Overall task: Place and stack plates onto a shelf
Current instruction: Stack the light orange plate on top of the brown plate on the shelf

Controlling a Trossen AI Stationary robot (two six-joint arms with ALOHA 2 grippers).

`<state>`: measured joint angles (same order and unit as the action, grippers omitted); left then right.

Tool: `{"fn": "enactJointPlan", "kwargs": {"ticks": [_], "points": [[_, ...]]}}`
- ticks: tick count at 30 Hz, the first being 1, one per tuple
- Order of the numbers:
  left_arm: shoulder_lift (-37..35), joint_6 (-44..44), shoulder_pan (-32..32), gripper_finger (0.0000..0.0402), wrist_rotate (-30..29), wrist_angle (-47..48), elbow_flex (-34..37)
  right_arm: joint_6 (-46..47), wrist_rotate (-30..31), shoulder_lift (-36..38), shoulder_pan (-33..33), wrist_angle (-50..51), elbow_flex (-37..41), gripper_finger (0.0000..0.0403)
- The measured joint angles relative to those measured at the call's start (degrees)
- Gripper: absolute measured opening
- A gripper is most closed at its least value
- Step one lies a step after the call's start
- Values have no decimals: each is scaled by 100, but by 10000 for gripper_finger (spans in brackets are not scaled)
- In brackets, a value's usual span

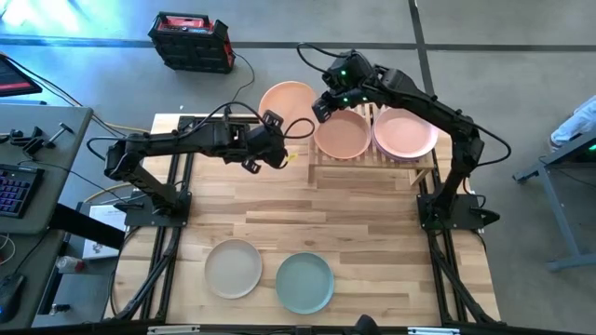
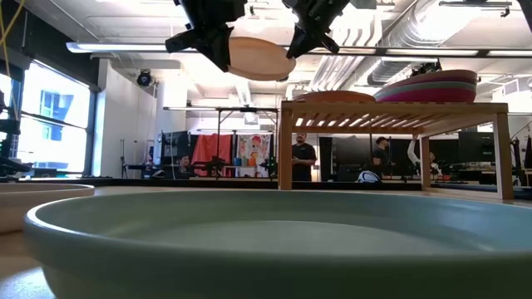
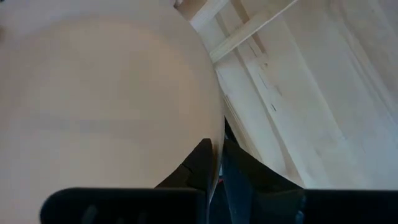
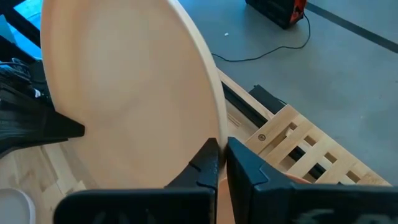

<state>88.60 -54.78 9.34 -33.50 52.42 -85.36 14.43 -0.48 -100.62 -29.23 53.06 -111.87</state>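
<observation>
Claws (image 1: 276,149) (image 1: 324,104) pinch peach plate (image 1: 287,100) beside shelf (image 1: 372,163).

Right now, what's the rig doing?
Both arms hold one peach plate in the air beside the shelf: the left gripper is clamped on one edge and the right gripper on the opposite edge. The shelf already carries a single peach plate and a stack of plates. A beige plate and a green plate wait on the table.

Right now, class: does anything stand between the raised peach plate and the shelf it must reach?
Nothing visible blocks it. The peach plate hangs in the air, gripped by the left gripper and right gripper, beside the shelf, whose near side already holds a plate.
</observation>
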Motion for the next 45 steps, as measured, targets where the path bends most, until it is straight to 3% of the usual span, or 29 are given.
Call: {"fn": "enactJointPlan", "kwargs": {"ticks": [7,23,31,41,45], "points": [[0,43,-2,14,22,-13,0,-14,142,0,0,49,0,0],[0,657,-2,84,321,2,0,-1,271,2,-5,93,2,0],[0,1047,-2,86,27,0,0,-37,350,7,-161,308,2,0],[0,1515,60,86,-328,53,0,-312,330,11,-650,1205,-406,0],[0,1575,121,86,-343,62,0,-552,11,17,-981,1729,-674,0]]}}
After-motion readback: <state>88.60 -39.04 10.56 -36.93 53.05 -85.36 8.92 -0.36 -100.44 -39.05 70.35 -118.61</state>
